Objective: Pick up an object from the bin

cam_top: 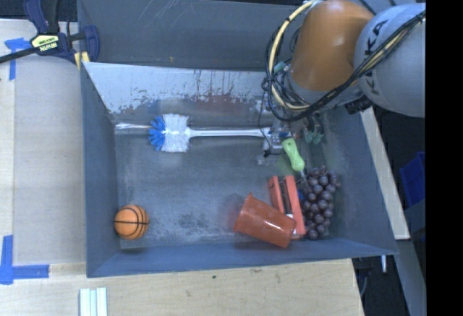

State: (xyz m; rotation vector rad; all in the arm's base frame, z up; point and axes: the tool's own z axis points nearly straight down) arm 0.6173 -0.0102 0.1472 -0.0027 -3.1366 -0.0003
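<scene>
The tool [270, 142] hangs at the handle end of a bottle brush [171, 132], whose blue-and-white head lies well off to the tool's view-left. Whether the tool is wide or narrow cannot be told. A green piece [294, 155] lies just beside it, with an orange cup [262, 222] and purple grapes [319, 202] nearer the camera.

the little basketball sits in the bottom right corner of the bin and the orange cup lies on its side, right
Not quite. The basketball sits in the bottom left corner of the bin, not the right, as the camera view shows. The orange cup does lie on its side.
</scene>
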